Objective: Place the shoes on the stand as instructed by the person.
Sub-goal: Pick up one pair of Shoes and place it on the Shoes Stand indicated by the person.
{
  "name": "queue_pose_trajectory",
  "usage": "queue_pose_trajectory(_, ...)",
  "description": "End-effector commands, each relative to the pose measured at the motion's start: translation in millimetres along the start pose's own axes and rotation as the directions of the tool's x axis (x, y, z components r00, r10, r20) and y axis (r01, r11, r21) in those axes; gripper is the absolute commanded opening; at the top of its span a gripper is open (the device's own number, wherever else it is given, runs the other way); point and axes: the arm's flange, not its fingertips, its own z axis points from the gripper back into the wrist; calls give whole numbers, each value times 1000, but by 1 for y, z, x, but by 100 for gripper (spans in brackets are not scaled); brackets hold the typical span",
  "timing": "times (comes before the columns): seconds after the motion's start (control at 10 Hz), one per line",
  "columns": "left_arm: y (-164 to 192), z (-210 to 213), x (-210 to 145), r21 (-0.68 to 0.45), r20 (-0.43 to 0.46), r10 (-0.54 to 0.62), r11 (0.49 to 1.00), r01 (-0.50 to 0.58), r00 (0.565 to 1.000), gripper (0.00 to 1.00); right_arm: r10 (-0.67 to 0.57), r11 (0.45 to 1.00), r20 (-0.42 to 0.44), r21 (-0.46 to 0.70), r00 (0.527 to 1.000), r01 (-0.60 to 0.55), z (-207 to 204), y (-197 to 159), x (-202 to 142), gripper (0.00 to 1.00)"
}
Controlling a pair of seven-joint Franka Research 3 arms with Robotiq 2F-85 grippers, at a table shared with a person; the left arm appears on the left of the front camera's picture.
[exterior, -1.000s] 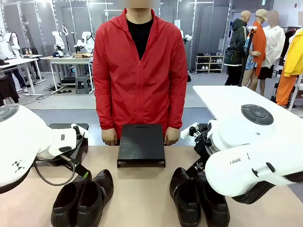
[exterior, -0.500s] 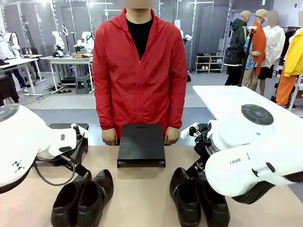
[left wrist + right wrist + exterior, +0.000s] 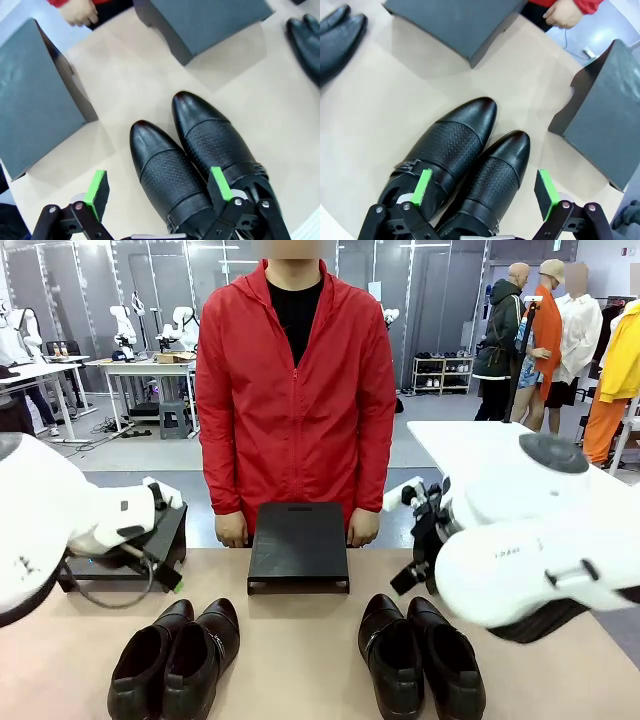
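Both arms are lifting from where they sat a second ago, and the right one is now clearing the right pair of shoes (image 3: 420, 655). The left end effector (image 3: 158, 185) is hanging wide open directly above the left pair of shoes (image 3: 195, 150). The right end effector (image 3: 484, 189) is gaping likewise over its own pair. Both pairs are lying untouched on the bench (image 3: 300, 670). Beyond the fingertips, the person (image 3: 295, 390) is standing with hands beside the stand (image 3: 298, 540), so the first pick is probably still awaiting a cue.
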Motion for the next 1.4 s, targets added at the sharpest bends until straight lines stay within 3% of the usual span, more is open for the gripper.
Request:
queue_pose_trajectory(0.0,14,46,10,-91,5,21,996,-20,1000,100,-50,996,29,70,998,48,46,-14,10,100)
queue_pose_trajectory(0.1,19,61,10,-168,-5,42,985,-42,999,100,-76,994,35,75,996,73,68,-23,13,100)
queue_pose_trajectory(0.3,47,103,-3,-433,11,59,900,-48,998,100,-202,946,-12,254,979,199,113,-57,5,100)
queue_pose_trajectory(0.5,100,139,-38,-613,121,168,788,-60,978,100,-341,850,-22,418,940,319,152,-106,-26,100)
queue_pose_trajectory(0.7,147,166,-95,-727,214,341,681,-84,915,100,-460,680,-84,607,884,412,186,-164,-78,100)
queue_pose_trajectory(1.0,188,174,-178,-791,275,551,595,-141,788,100,-603,554,-51,691,796,464,212,-228,-156,100)
queue_pose_trajectory(1.1,199,179,-206,-788,278,613,586,-189,740,100,-625,509,-50,730,779,456,215,-244,-182,100)
queue_pose_trajectory(1.3,205,190,-233,-772,290,669,586,-246,684,100,-681,452,-33,767,731,456,214,-262,-221,100)
